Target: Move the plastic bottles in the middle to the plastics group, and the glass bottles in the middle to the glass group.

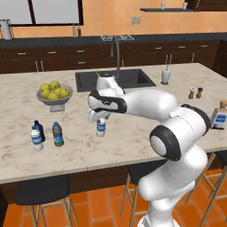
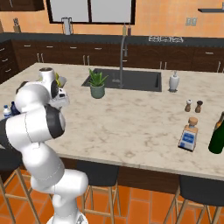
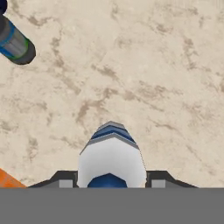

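Gripping the pale clear bottle (image 1: pixel 101 127) by its top, your hand (image 1: pixel 100 116) stands over the middle of the marble bench (image 1: pixel 133 128), its fingers closed on either side of the blue cap; in the hand view that bottle (image 3: pixel 112 155) sits right between the finger tips, seen from above. You cannot tell from these views whether its base touches the bench or hangs just above it. To the left, near the front edge, you have the dark grey bottle (image 1: pixel 57 134) standing upright just beside the plastics group, the white bottle (image 1: pixel 37 138) and the navy bottle (image 1: pixel 40 129). Behind them sits the fruit bowl (image 1: pixel 55 94). Well apart on the right end stands the square flask (image 2: pixel 189 134), with the shakers (image 2: pixel 193 105) beyond it.
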